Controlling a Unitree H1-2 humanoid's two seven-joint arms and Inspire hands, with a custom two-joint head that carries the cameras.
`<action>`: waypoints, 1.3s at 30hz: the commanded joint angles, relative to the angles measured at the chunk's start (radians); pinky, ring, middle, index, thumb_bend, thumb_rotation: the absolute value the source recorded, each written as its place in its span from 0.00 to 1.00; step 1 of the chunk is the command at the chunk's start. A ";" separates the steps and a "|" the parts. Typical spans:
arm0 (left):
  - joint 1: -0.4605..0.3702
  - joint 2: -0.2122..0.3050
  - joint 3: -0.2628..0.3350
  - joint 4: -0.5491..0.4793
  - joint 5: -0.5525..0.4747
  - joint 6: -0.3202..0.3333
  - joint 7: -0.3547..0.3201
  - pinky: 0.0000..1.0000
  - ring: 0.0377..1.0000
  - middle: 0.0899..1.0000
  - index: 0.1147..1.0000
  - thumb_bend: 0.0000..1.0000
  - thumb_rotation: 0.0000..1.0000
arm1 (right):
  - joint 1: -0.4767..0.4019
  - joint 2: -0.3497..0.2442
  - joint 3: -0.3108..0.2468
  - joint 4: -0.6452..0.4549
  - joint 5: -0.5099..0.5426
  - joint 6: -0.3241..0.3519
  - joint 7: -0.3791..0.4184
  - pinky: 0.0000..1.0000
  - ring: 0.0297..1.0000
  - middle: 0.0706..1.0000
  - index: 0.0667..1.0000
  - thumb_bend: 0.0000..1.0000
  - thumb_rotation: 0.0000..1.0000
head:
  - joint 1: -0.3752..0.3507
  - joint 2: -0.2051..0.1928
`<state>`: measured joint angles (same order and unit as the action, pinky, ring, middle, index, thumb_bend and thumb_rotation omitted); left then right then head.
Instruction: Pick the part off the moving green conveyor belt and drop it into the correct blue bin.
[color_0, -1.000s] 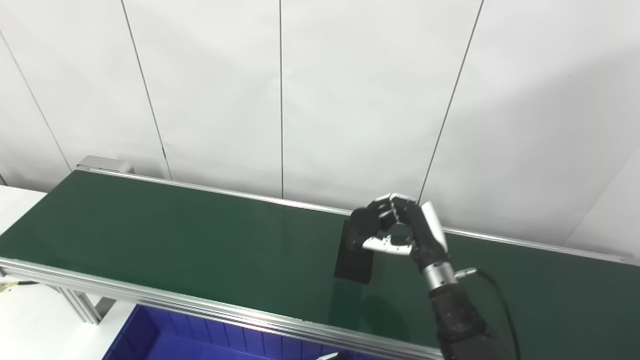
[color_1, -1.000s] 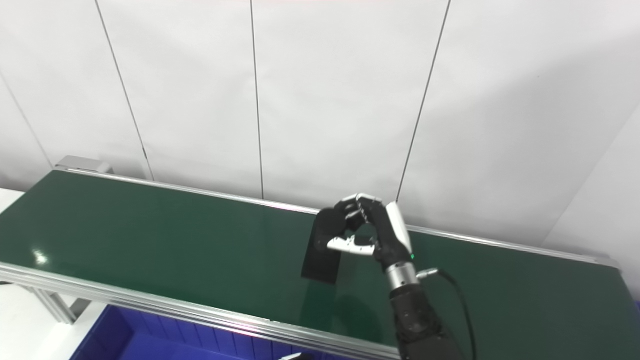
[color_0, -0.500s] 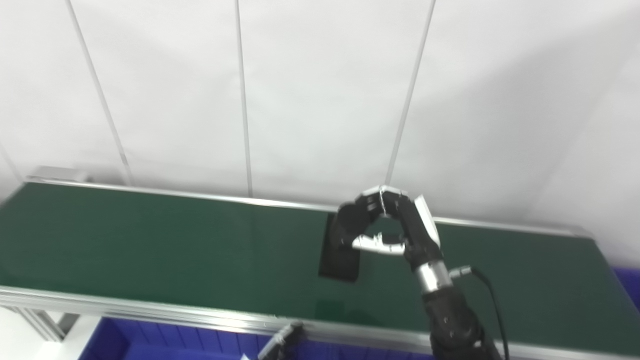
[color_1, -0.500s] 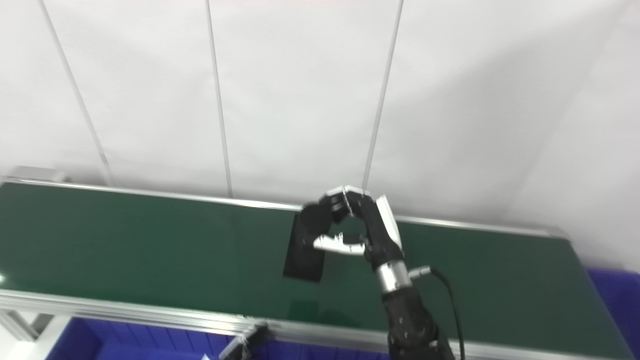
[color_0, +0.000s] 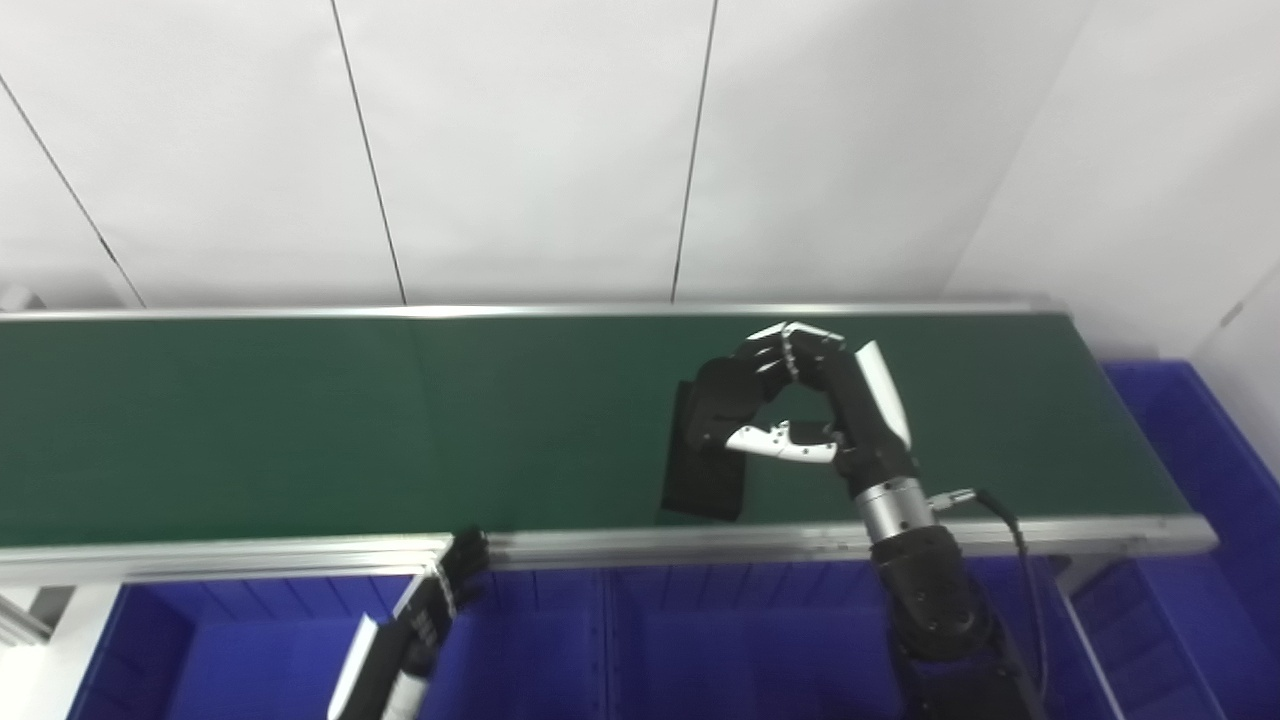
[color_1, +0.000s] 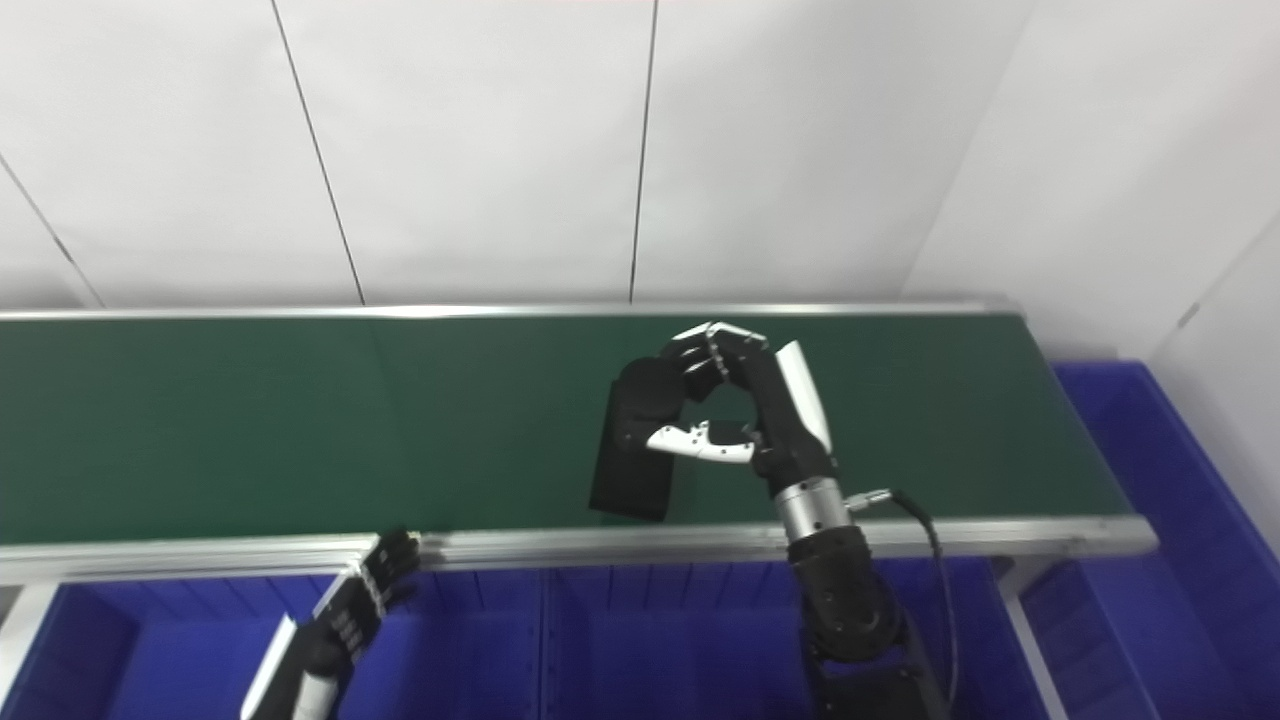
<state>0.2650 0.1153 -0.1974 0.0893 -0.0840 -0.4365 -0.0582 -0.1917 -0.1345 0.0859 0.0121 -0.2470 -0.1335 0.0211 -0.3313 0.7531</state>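
Observation:
A black part with a round top hangs tilted over the green conveyor belt (color_0: 300, 420), its lower end near the belt's front rail. My right hand (color_0: 820, 400) is shut on the part's upper end, fingers curled over the top and thumb pressed across its face. My left hand (color_0: 425, 615) is low at the bottom left, open with its fingers stretched up toward the front rail, holding nothing. In the right eye view the part (color_1: 635, 450) and right hand (color_1: 745, 400) look the same.
Blue bins (color_0: 650, 640) run below the belt's front rail, split by dividers. Another blue bin (color_0: 1210, 450) stands past the belt's right end. A white panelled wall rises right behind the belt.
The camera has swung right and down, bringing the bins and my left hand into view. My right hand keeps its hold, and the part now sits closer to the front rail.

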 joint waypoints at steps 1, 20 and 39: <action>0.000 -0.012 0.023 -0.027 -0.007 -0.033 -0.046 0.86 0.90 0.91 0.90 0.90 0.97 | -0.005 0.003 -0.013 -0.069 0.010 0.029 -0.003 0.37 0.39 0.44 0.50 0.51 0.00 | 0.000 0.002; 0.007 -0.059 0.106 -0.092 -0.003 -0.032 -0.119 0.83 0.88 0.88 0.88 0.96 0.95 | 0.324 -0.036 -0.058 -0.340 0.037 0.162 0.047 0.38 0.40 0.45 0.49 0.52 0.00 | 0.027 0.121; 0.001 -0.068 0.101 -0.120 0.007 -0.014 -0.103 0.84 0.89 0.88 0.87 0.96 0.94 | 0.353 -0.056 -0.040 -0.376 0.022 0.249 0.112 0.41 0.41 0.45 0.48 0.52 0.00 | 0.058 0.154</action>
<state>0.2716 0.0508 -0.0946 -0.0147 -0.0779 -0.4210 -0.1612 0.1681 -0.1894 0.0459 -0.3334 -0.2219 0.1152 0.1398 -0.2777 0.9112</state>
